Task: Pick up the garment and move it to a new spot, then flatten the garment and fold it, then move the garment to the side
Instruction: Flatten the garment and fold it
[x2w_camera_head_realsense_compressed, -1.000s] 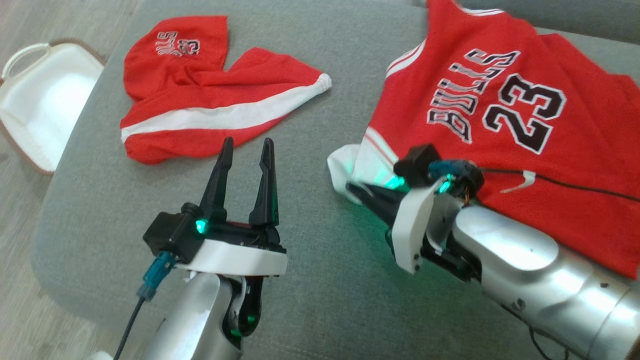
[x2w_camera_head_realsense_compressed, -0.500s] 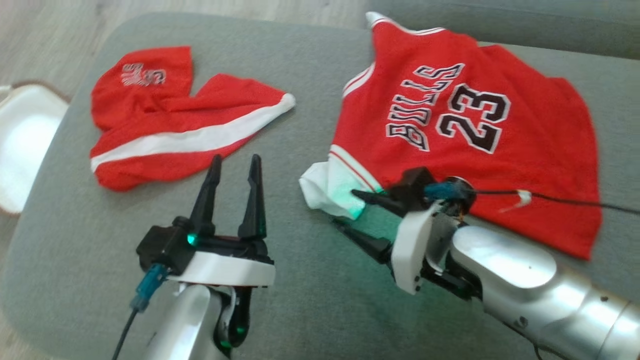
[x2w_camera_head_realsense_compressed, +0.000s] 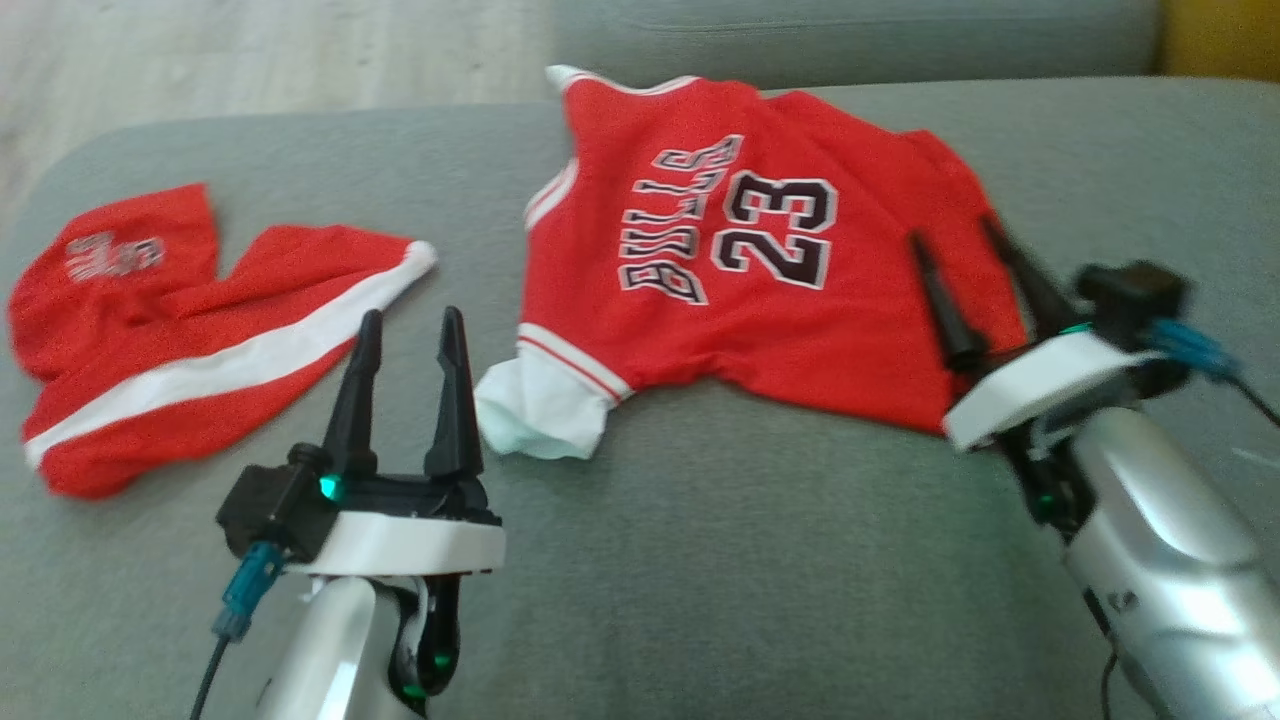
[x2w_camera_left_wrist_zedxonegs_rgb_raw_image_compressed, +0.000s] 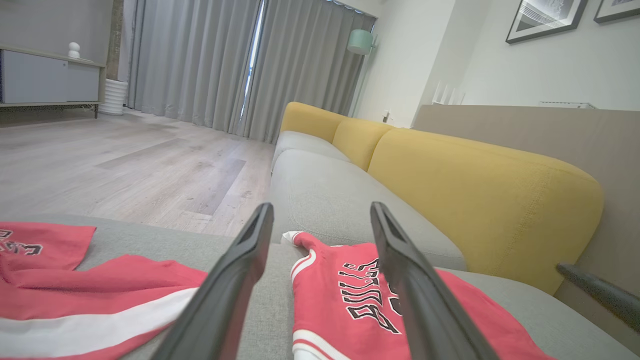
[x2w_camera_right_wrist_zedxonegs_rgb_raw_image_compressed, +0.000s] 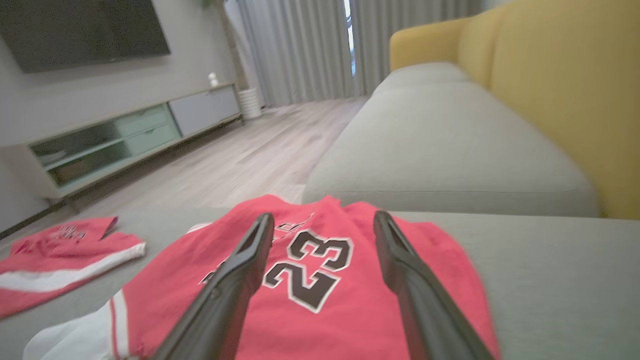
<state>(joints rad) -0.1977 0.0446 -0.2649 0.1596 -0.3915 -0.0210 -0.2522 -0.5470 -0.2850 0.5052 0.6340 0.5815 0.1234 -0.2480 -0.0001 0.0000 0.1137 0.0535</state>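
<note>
The garment, a red "BULLS 23" jersey (x2w_camera_head_realsense_compressed: 770, 310), lies spread on the grey sofa seat, with a crumpled white corner (x2w_camera_head_realsense_compressed: 540, 410) at its near left. My right gripper (x2w_camera_head_realsense_compressed: 952, 232) is open over the jersey's right edge and holds nothing. In the right wrist view the jersey (x2w_camera_right_wrist_zedxonegs_rgb_raw_image_compressed: 310, 300) lies under the open right gripper (x2w_camera_right_wrist_zedxonegs_rgb_raw_image_compressed: 323, 216). My left gripper (x2w_camera_head_realsense_compressed: 411, 315) is open and empty, standing between the jersey and the red shorts (x2w_camera_head_realsense_compressed: 180, 350). The left wrist view has the jersey (x2w_camera_left_wrist_zedxonegs_rgb_raw_image_compressed: 345, 310) between and beyond the left gripper (x2w_camera_left_wrist_zedxonegs_rgb_raw_image_compressed: 321, 207).
The red shorts with a white stripe (x2w_camera_left_wrist_zedxonegs_rgb_raw_image_compressed: 75, 295) lie at the seat's left end. A yellow backrest (x2w_camera_left_wrist_zedxonegs_rgb_raw_image_compressed: 475, 190) runs behind the grey seat (x2w_camera_head_realsense_compressed: 750, 560). Wooden floor and a low TV cabinet (x2w_camera_right_wrist_zedxonegs_rgb_raw_image_compressed: 125, 140) lie beyond the sofa's far edge.
My right gripper opened off the jersey's white corner and drew away to the jersey's right side, fingers now pointing up the view. The head camera has turned right, shifting the whole picture left.
</note>
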